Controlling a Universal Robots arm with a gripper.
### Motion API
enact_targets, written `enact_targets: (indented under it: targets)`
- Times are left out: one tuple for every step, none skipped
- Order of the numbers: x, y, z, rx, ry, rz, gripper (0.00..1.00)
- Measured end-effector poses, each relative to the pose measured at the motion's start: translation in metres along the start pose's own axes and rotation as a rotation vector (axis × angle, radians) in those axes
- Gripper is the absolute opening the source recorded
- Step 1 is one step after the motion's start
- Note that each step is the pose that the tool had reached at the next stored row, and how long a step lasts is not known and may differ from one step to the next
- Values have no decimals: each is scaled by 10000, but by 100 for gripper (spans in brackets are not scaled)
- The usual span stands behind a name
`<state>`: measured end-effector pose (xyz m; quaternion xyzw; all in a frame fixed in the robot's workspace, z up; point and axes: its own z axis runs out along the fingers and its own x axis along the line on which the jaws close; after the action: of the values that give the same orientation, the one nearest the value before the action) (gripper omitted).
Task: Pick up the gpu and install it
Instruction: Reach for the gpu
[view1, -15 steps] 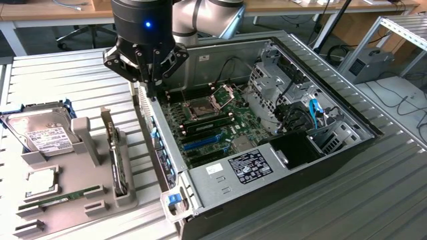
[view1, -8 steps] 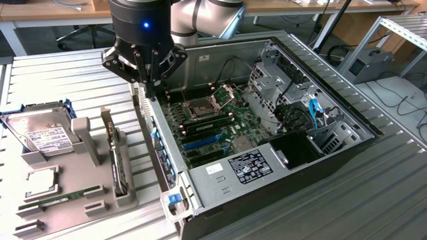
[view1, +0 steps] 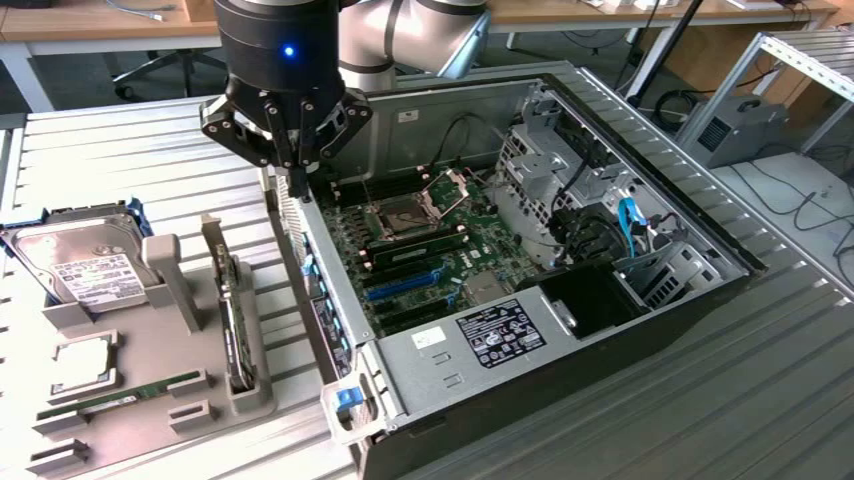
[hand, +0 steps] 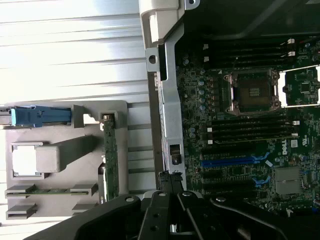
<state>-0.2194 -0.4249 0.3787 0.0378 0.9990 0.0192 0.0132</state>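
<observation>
The gpu (view1: 236, 335) stands on its edge in a slot of the grey holder (view1: 140, 430), with its silver bracket at the far end. In the wrist view the gpu (hand: 110, 160) is a thin dark strip beside the case wall. My gripper (view1: 296, 188) hangs shut with nothing in it, just above the rim of the open computer case (view1: 327, 330), between the holder and the motherboard (view1: 441, 235). In the wrist view the gripper (hand: 170, 178) sits over that same case wall, a little to the side of the gpu.
The holder also carries a silver hard drive (view1: 78, 268), a processor chip (view1: 84, 360) and a green RAM stick (view1: 120, 396). Blue expansion slots (view1: 407, 283) lie on the motherboard below the processor socket (view1: 398, 215). Cables and a drive cage (view1: 594, 220) fill the case's far side.
</observation>
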Motion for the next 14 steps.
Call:
enact_targets:
  targets:
    - [3, 0, 1, 2, 0, 0, 11]
    - [5, 0, 2, 4, -1, 0, 11]
    - [8, -1, 2, 6, 0, 0, 11]
    - [10, -1, 2, 9, 0, 0, 11]
    - [13, -1, 3, 11, -1, 0, 11]
    - [15, -1, 4, 13, -1, -1, 11]
    - [17, -1, 4, 16, -2, -1, 11]
    - [19, -2, 4, 19, -1, -1, 11]
    - [21, -2, 5, 22, -1, 0, 11]
    - [23, -2, 5, 25, -2, -1, 11]
    - [25, -2, 6, 28, -2, -1, 11]
    - [26, -2, 6, 31, -2, -1, 11]
    - [29, -3, 7, 35, -2, -1, 11]
    - [30, -3, 7, 37, -2, -1, 11]
